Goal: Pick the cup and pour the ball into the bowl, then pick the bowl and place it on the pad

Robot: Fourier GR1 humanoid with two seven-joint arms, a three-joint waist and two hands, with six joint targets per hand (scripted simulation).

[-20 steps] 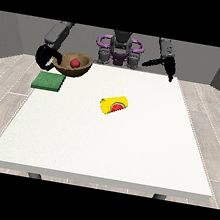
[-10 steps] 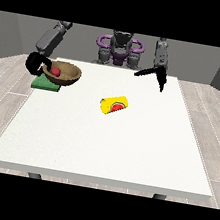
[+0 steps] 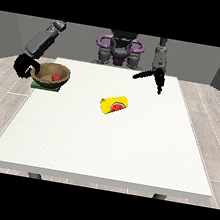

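I have the bowl (image 3: 50, 75) sitting over the green pad (image 3: 45, 86) at the far corner of the desk (image 3: 106, 147), with the red ball (image 3: 56, 77) inside it, so I judge the pour finished and the placing nearly done. The hand at the view's left (image 3: 24, 65) is at the bowl's outer rim, its fingers (image 3: 34, 68) curled onto the edge and grasping it. To finish this well I would make sure the bowl rests flat and centred on the pad before letting go; only a strip of green shows beneath the bowl's near side, and I cannot tell whether the base is fully down or a little tilted. I would then uncurl the fingers and draw the hand off outward and upward, away from the rim, so the bowl is not dragged off the pad or tipped with the ball in it. The yellow cup (image 3: 114, 105) lies on its side near the middle of the desk, well apart from the bowl and out of the way. The hand at the view's right (image 3: 155, 77) hangs above the far edge, fingers straight and released, holding nothing, well clear of everything.
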